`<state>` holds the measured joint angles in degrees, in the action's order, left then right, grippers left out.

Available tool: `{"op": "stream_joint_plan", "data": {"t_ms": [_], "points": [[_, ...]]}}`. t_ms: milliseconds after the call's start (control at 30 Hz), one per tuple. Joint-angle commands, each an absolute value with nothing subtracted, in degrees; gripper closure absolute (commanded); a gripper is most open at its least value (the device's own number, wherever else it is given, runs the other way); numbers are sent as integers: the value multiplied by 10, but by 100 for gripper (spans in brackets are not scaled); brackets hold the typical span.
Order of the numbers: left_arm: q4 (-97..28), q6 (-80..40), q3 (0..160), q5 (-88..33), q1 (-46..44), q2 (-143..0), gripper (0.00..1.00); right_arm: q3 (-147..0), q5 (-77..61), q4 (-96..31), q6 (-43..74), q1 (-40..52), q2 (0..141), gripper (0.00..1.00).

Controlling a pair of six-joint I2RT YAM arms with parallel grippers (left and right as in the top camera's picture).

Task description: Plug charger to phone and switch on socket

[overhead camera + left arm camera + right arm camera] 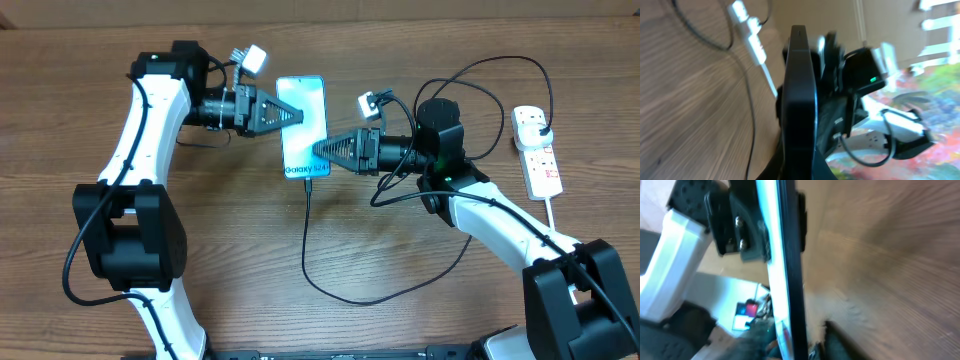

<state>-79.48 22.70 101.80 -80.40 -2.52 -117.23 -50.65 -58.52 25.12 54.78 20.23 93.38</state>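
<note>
Holding the phone (pixel 303 120) mid-table, screen up, with the left gripper (pixel 297 115) clamped on its upper left edge. Straddling the lower right edge with the right gripper (pixel 318 150); cannot tell whether pinching or merely bracketing. Looks plugged in already at the phone's bottom edge, with the charger (pixel 306 232) looping away toward the socket (pixel 543 165) at far right. Probably wrapping up the plug-in step. Next, most likely: back off with the right, reach well across, press a white switch squarely without snagging the cable.
</note>
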Motion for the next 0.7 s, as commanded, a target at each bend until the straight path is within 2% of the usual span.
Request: {"op": "stream_joint_plan", "data": {"t_ms": [0,267,567,667], "points": [[-796,236,1028,-721,-38,-1160,96,-512,-540,224,538,198,930,51],[-790,149,1022,-509,-40,-1160,96,-512,-534,73,397,193,930,1],[-710,3,930,-397,-69,-1161,96,-512,-311,-203,370,192,930,0],[-670,-16,891,-388,-81,-1161,96,-512,-270,-244,370,192,930,0]]}}
